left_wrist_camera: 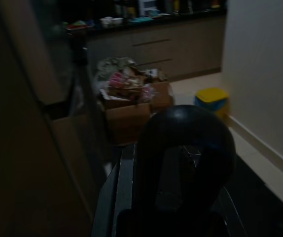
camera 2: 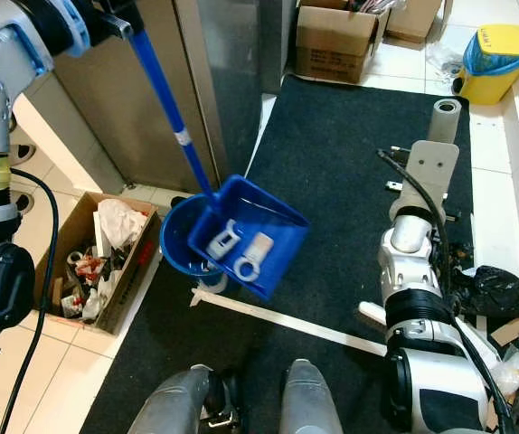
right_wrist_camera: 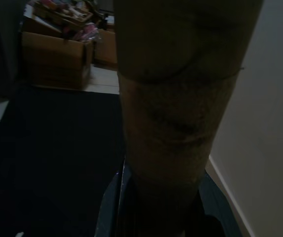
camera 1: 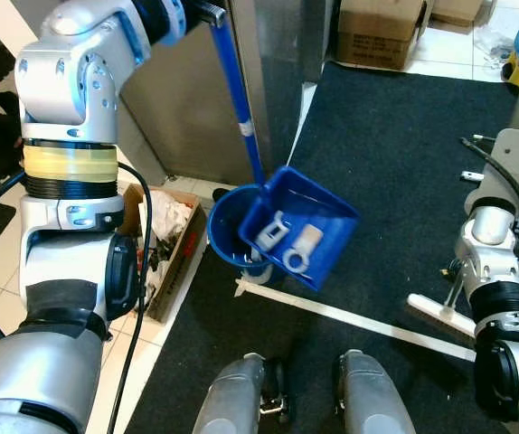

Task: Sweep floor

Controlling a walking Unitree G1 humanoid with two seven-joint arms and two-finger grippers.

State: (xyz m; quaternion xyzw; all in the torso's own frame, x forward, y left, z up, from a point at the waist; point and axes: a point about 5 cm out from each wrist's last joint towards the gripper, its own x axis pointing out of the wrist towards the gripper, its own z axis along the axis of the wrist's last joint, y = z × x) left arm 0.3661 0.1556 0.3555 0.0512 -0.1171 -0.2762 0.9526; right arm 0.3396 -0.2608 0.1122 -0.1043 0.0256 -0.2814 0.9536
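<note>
The left arm is reaching high, and its left gripper (camera 2: 106, 20) is clamping the top of the dustpan handle (camera 2: 171, 113), a long blue pole slanting down across the grey cabinet front. At the pole's lower end the blue dustpan (camera 1: 300, 231) is hanging tilted over a round blue bin (camera 1: 228, 237), its back corner dipping inside the bin's rim. Three pale plastic scraps are lying in the pan: a clip-like piece (camera 1: 270, 230), a stubby tube (camera 1: 308, 240) and a ring (camera 1: 296, 263). Everything is sitting above a dark carpet (camera 2: 341, 163). Just beside the bin, on the tiled floor, an open cardboard box (camera 2: 106, 258) is brimming with rubbish. On the other side, the right gripper (camera 2: 442, 110) is closing on a pale cardboard-coloured cylinder, the broom grip (right_wrist_camera: 178, 94), held upright. A strip of pale tape is stuck across the carpet just in front of the robot's feet. Far off, a yellow bin (camera 2: 493, 59) with a blue liner is standing near the wall.
</note>
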